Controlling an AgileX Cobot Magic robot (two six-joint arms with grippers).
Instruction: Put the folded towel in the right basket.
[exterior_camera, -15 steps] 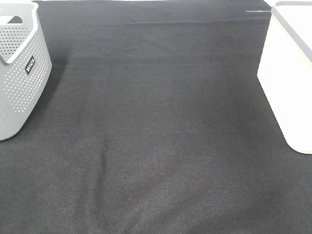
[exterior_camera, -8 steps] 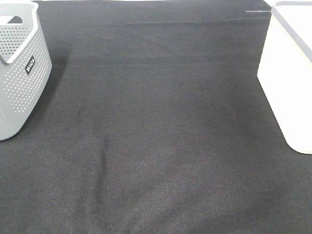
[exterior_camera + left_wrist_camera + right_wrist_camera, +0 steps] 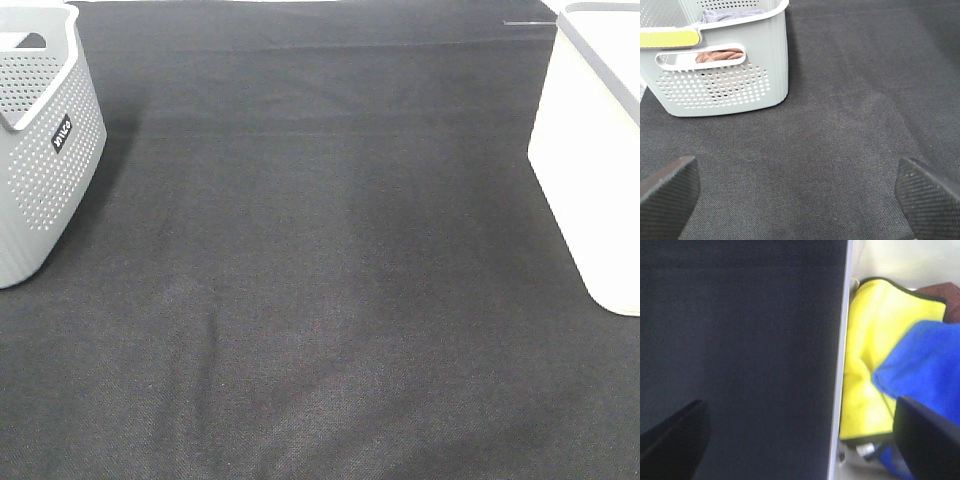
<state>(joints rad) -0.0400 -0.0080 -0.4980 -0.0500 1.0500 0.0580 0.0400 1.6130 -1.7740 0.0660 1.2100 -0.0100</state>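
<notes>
- The right basket (image 3: 590, 180) is white and plain-walled; the high view cuts it off at the frame edge.
- The right wrist view looks down past its rim (image 3: 842, 365). Inside, a yellow towel (image 3: 875, 340) with a dark border lies against the wall.
- A blue towel (image 3: 925, 365) lies on top of the yellow one, deeper into the right basket. Both are inside it, but which one is the task's towel cannot be told.
- A brown cloth (image 3: 945, 292) shows beyond them, mostly cut off.
- The grey basket (image 3: 45, 170) is perforated and stands well apart from the right basket, on the opposite side of the tabletop (image 3: 330, 250).
- In the left wrist view, a brown towel (image 3: 720, 55) shows through the grey basket's handle slot. A grey cloth (image 3: 730, 16) peeks over its rim.
- The right hand (image 3: 800, 435) hangs above the right basket's rim with its jaws spread wide and nothing between them. One finger (image 3: 927, 435) is over the basket's inside, and the other is over the tabletop.
- The left hand (image 3: 800, 192) is over the tabletop facing the grey basket, far from the right basket. Its jaws are also wide apart and empty.
- Between the right basket and the grey basket, the black cloth of the tabletop runs flat with only faint creases.
- The rim of the right basket is a thin, straight white edge between the dark tabletop and the towels.
</notes>
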